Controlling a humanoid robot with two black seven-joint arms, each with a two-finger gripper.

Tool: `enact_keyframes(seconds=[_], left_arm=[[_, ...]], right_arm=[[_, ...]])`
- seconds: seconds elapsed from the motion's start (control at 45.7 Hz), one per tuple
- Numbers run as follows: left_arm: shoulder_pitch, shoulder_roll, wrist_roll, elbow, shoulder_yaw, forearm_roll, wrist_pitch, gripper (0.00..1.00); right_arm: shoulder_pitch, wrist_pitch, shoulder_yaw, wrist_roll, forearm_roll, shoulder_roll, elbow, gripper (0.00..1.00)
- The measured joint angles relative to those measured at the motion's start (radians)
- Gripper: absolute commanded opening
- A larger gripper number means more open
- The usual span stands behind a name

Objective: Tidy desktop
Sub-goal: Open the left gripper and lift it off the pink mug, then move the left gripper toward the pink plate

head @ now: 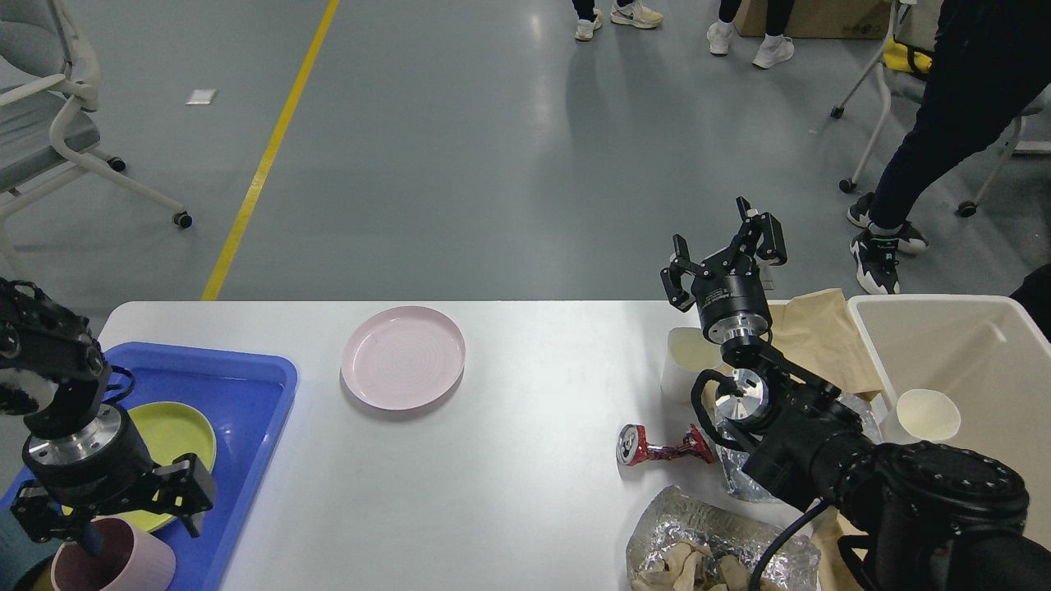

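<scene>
The left gripper (115,513) hangs spread wide over a pink cup (115,566); the right gripper (722,250) gapes empty above the desktop (525,427).

Matt white desktop (525,509), glossy blue plastic tray (246,394), crinkled shiny foil (698,533), crumpled brown paper (821,336)
</scene>
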State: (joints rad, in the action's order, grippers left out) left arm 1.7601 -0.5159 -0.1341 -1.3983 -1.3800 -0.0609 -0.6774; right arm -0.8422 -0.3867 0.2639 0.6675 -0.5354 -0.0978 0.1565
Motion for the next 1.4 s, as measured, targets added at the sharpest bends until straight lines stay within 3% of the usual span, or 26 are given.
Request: enact_keyframes(seconds=[0.153, 0.241, 0.591, 0.701, 0.81, 0.942, 1.117, 1.402], left_arm=[[0.102, -0.051, 0.000, -0.002, 0.088, 0.007, -0.194, 0.96], [0.169, -0.083, -0.001, -0.002, 0.126, 0.007, -0.262, 0.96], [0.578, -0.100, -0.002, 0.000, 0.132, 0.040, -0.283, 0.95], [0.583, -0.085, -0.005, 0.011, 0.137, 0.047, -0.283, 0.95], [0.458, -0.051, -0.006, 0.046, 0.138, 0.067, -0.279, 0.95], [0.270, 0.000, -0.010, 0.098, 0.133, 0.151, -0.152, 0.95], [0.073, 0.074, -0.013, 0.108, 0.128, 0.260, 0.097, 0.94], [-0.126, 0.195, -0.013, 0.109, 0.209, 0.506, 0.513, 0.94]], right_arm=[[0.000, 0.000, 0.000, 0.000, 0.000, 0.000, 0.000, 1.00], [0.000, 0.000, 0.000, 0.000, 0.000, 0.001, 0.000, 1.00], [0.000, 0.000, 0.000, 0.000, 0.000, 0.001, 0.000, 1.00], [0.000, 0.000, 0.000, 0.000, 0.000, 0.001, 0.000, 1.00], [0.000, 0.000, 0.000, 0.000, 0.000, 0.001, 0.000, 1.00], [0.000, 0.000, 0.000, 0.000, 0.000, 0.000, 0.000, 1.00], [0.000, 0.000, 0.000, 0.000, 0.000, 0.001, 0.000, 1.00], [0.000, 0.000, 0.000, 0.000, 0.000, 0.000, 0.000, 1.00]])
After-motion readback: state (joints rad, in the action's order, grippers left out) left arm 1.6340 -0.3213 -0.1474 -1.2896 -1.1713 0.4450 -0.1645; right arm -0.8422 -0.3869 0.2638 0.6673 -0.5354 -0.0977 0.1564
